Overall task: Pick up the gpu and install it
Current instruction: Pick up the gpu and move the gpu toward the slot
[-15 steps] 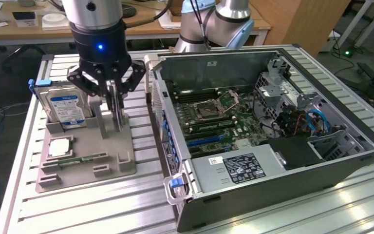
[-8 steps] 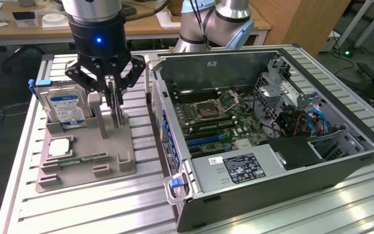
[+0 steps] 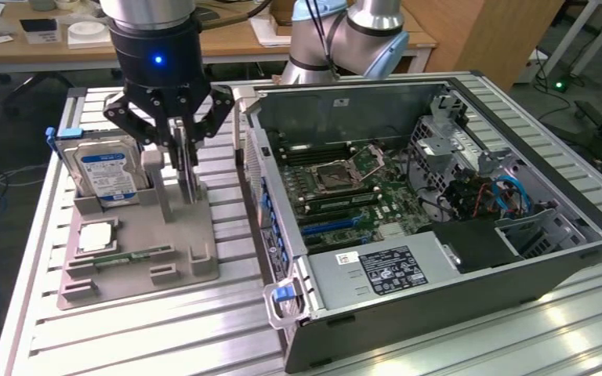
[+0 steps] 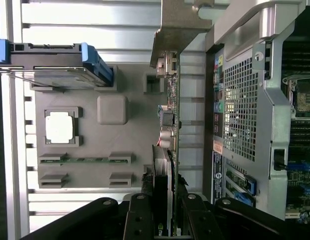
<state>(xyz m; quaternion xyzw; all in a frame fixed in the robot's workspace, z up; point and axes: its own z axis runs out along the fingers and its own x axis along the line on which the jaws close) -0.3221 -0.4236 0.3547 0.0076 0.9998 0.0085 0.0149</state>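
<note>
Clasping the upright gpu (image 4: 173,100), gripper (image 3: 183,160) narrowly closed on its thin edge, over grey holder (image 3: 175,254).

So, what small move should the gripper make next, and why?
Probably lift straight up: the gripper looks closed on the gpu, which hangs upright over the grey holder beside the open computer case.
</note>
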